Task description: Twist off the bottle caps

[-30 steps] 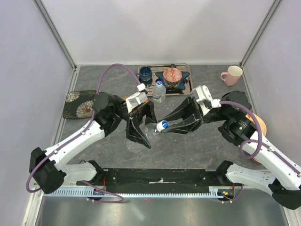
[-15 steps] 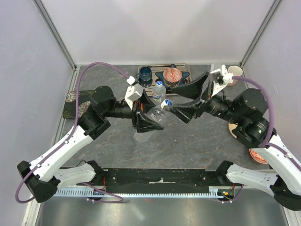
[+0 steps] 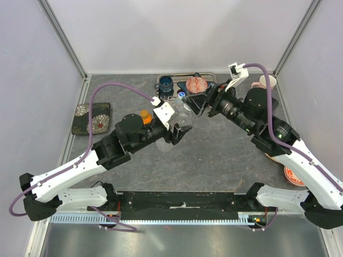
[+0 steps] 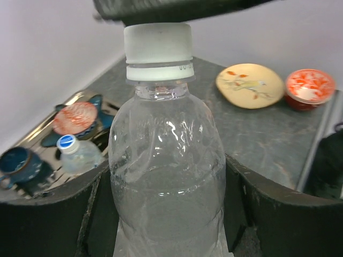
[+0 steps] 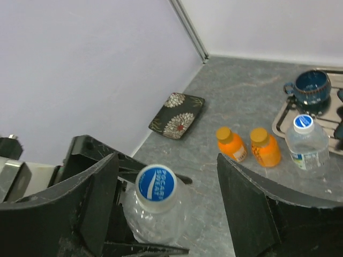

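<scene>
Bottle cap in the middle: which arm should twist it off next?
Right. The right end effector hangs open over the cap, straddling it. The left end effector is shut on the bottle, so it probably has to hold that steady.

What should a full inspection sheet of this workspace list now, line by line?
Surface: grey table; no spill seen.
Job's things: clear bottle in the left gripper, blue cap on it; two orange bottles and labelled bottle stand capped.
Clutter: tray with blue mug; pink mug; floral dish; plate; red bowl.
Grippers: left gripper shut on the clear bottle; right gripper open above the cap.
Cables: purple cables arch over both arms, away from the bottles.
Surroundings: pale walls, metal posts.
</scene>
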Available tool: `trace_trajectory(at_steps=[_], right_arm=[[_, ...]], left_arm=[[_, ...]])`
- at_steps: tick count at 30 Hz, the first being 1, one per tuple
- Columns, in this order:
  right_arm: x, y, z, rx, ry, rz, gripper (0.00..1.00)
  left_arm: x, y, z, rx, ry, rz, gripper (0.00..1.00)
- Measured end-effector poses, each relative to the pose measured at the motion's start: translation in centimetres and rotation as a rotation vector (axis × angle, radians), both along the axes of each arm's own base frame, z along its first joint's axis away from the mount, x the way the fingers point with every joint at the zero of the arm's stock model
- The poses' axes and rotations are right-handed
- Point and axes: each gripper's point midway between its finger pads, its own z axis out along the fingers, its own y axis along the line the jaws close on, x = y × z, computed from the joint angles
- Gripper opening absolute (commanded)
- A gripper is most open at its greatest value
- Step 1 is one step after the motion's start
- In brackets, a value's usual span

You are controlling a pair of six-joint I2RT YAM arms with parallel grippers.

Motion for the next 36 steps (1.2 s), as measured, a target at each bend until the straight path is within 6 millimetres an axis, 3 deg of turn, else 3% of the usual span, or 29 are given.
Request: trace_trajectory(at_steps=[3, 11, 36], right_arm=[[0.6, 0.0, -1.3, -0.021, 0.048, -0.03, 0.77], [0.6, -0.3, -1.5, -0.007, 0.064, -0.045, 0.68], [1.5, 1.1, -4.4, -0.057, 0.116, -0.029, 0.52]], left_arm=[[1.1, 0.6, -0.3, 0.023, -0.019, 0.078, 0.38], [2.2, 1.2, -1.6, 0.069, -0.03, 0.158, 0.37], [2.4, 1.3, -2.9, 0.094, -0.025, 0.174, 0.37]])
